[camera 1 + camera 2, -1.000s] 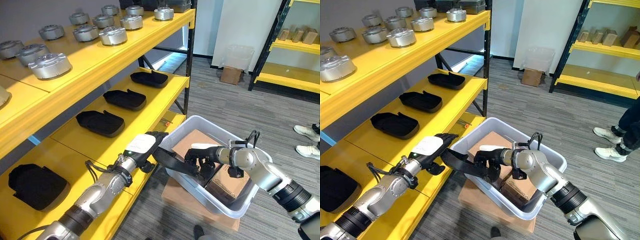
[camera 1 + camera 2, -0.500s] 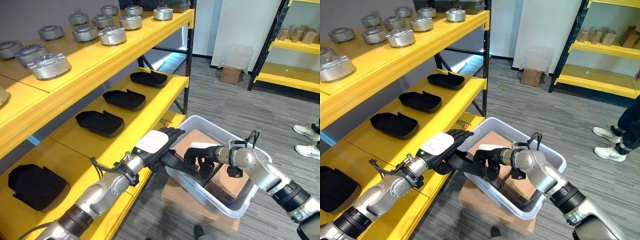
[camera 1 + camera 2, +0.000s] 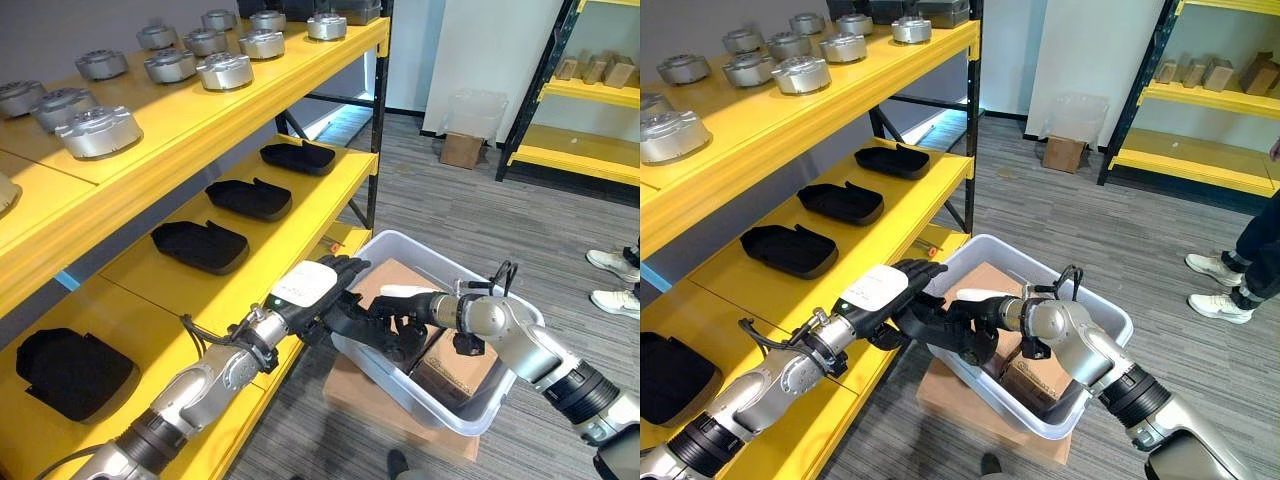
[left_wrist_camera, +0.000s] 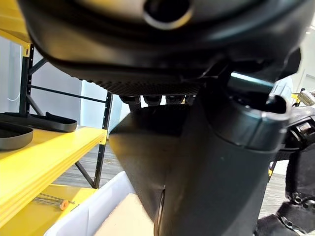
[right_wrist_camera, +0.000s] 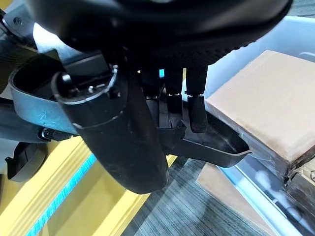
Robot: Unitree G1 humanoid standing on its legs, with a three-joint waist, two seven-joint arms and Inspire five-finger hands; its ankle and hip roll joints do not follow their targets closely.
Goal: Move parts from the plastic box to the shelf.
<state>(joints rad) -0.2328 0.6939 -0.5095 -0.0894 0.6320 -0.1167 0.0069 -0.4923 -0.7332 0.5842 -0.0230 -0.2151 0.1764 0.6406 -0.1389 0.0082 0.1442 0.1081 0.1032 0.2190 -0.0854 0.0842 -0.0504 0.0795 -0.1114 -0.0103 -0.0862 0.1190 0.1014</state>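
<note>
Left of frame, the yellow metal shelf; lower right, the translucent plastic box. Over its rim the right hand grips the black moulded tray part: left hand open against it, right hand clamped. An early release could drop it.

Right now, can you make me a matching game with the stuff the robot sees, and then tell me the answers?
Things:
1. round metal parts
2. black part
3. white plastic box
4. black trays

Places:
A. on the middle yellow shelf
B. on a cardboard box on the floor
C. on the top yellow shelf
D. between the left hand and the right hand, over the box's near edge

Right pairs: 1-C, 2-D, 3-B, 4-A
</note>
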